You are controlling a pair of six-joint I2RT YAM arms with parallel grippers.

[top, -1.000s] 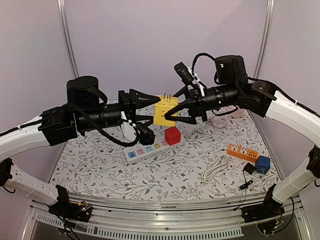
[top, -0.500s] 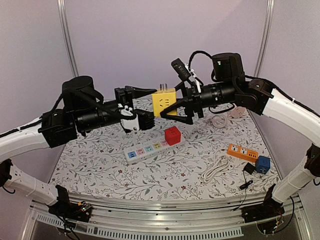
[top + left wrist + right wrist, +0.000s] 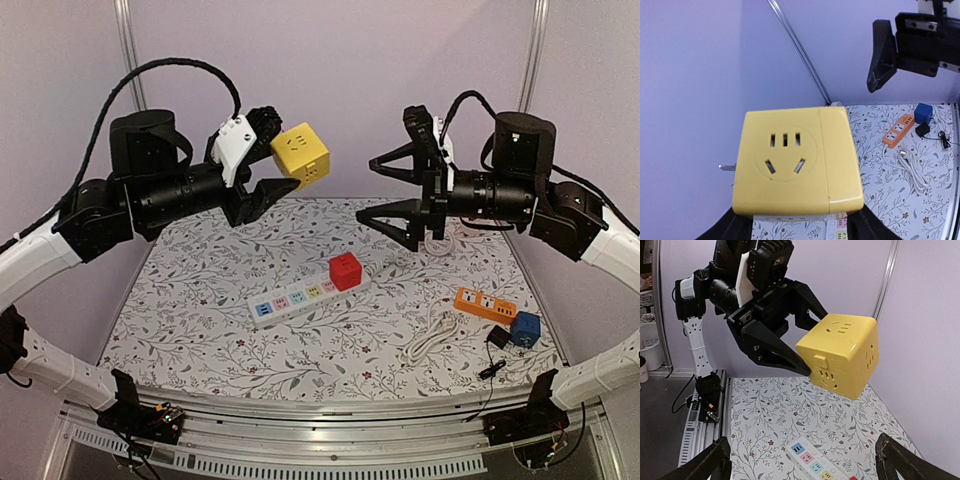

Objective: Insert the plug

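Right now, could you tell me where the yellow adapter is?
The yellow adapter is left of centre in the top view, held aloft by the left gripper, above the white power strip and apart from the right gripper.

Floral cloth (image 3: 200, 310) covers the table. On my right side, an orange power strip (image 3: 485, 304) lies flat at an angle. A blue cube adapter (image 3: 526, 329) sits just beside its near end, with a small black adapter (image 3: 497, 338) next to that. A bundled white cable (image 3: 430, 338) lies further left, apart from the strip

walls (image 3: 330, 80): plain lilac | corner posts (image 3: 124, 30): metal | table (image 3: 200, 340): floral-print cover | light: even
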